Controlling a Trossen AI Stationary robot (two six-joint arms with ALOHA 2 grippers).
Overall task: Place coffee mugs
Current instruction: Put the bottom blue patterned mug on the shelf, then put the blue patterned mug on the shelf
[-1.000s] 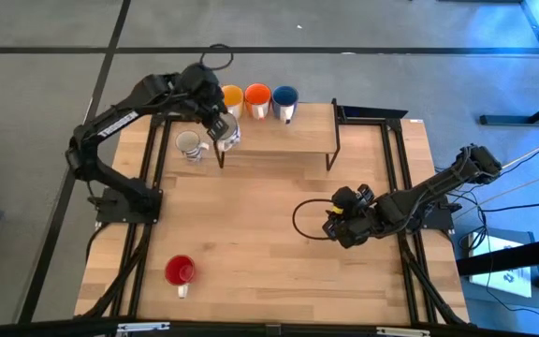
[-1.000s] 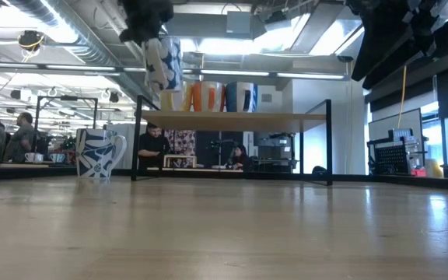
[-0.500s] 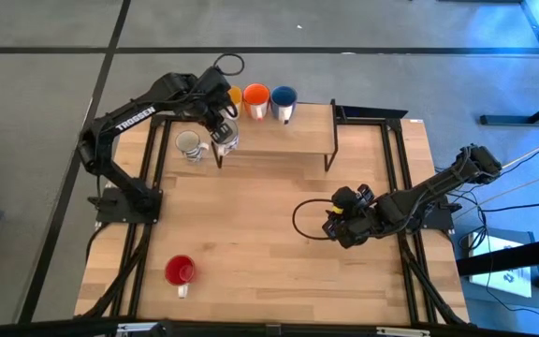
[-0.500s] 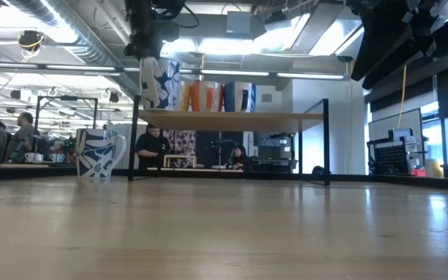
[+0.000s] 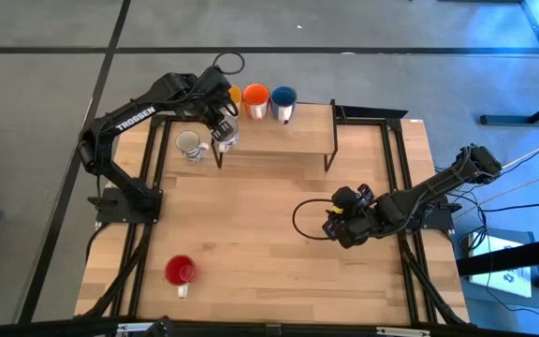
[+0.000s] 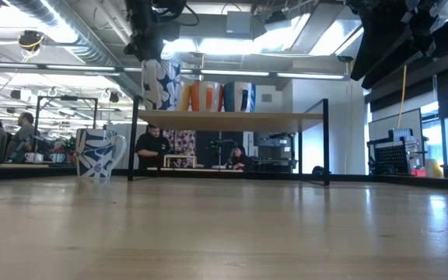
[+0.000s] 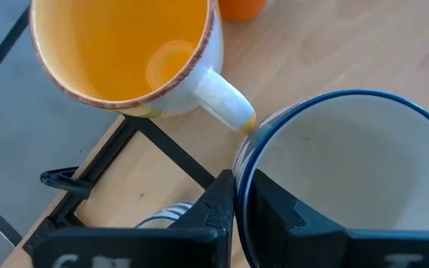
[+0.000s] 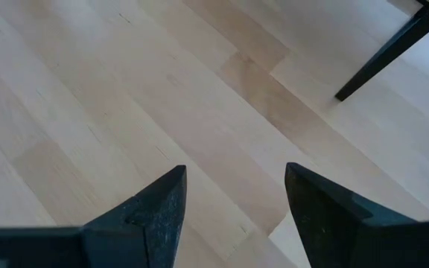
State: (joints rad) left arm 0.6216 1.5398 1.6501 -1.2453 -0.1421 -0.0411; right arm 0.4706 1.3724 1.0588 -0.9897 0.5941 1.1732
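Note:
My left gripper [image 5: 221, 131] is shut on a white mug with a blue pattern [image 6: 160, 82], just over the left end of the wooden shelf [image 6: 232, 117]. It is about upright; I cannot tell whether its base touches the shelf. Right beside it on the shelf stand a yellow mug [image 7: 125, 52], an orange mug [image 5: 257, 98] and a dark blue mug [image 5: 284, 98]. A second blue-patterned mug [image 6: 98, 153] stands on the table left of the shelf. A red mug [image 5: 181, 271] stands near the table's front left. My right gripper [image 8: 233, 193] hangs open over bare table at the right. My left gripper pinches the patterned mug's wall at its blue rim [image 7: 246, 160], one finger [image 7: 218, 212] outside and the other [image 7: 274, 216] inside the mug. The fingers come from above, slanting down. The mug is about upright below them, next to the yellow mug's handle [image 7: 222, 100].
The shelf stands on thin black legs [image 6: 329, 140] at the table's far side, with open space beneath it. Bare wood [image 5: 251, 234] lies between the shelf and the red mug. People and desks show in the room beyond the table.
My left gripper has come down with the patterned mug toward the shelf's left end and has tipped a little, then kept still. The mug now sits lower, level with the row of mugs on the shelf.

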